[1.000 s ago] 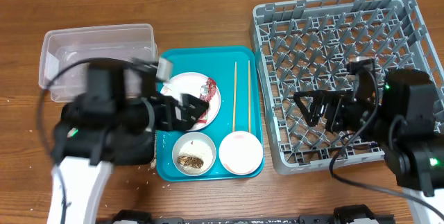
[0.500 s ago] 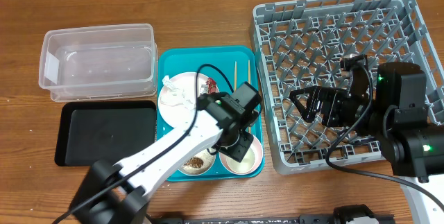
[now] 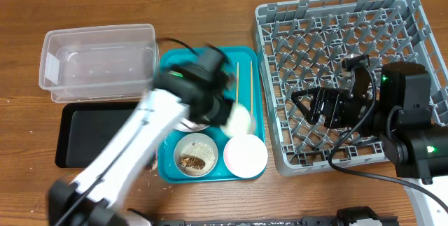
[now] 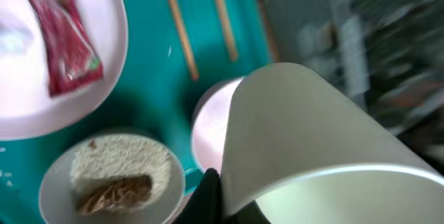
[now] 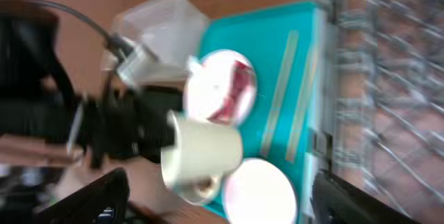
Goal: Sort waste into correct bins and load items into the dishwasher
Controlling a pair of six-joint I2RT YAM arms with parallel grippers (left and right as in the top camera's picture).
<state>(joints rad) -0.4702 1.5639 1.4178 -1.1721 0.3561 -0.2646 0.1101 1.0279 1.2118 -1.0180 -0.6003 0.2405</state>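
Left fingers (image 4: 208,195): closed on the small white cup (image 4: 312,141), one dark fingertip showing against its wall; arm motion-blurred.
Small white cup: held up over the teal serving tray (image 3: 243,58), above the pinkish-white bowl (image 3: 245,156).
Right fingers (image 5: 103,197): spread wide apart, gripping nothing, hanging over the large square grey plastic dish rack (image 3: 336,37).
Round white plate (image 4: 76,106): on the teal tray, with the red shiny snack wrapper (image 4: 62,30) lying on it.
Grey metal bowl (image 3: 194,154): at the tray's near edge, just left of the pinkish-white bowl, white rice and a brown scrap inside.
Two thin wooden chopsticks (image 3: 250,86): side by side along the tray's right side.
Clear rectangular plastic tub (image 3: 49,65): on the wooden worktop (image 3: 21,170), left of the teal tray.
Shallow black rectangular plastic tray (image 3: 84,142): in front of the tub, partly hidden by the left arm.
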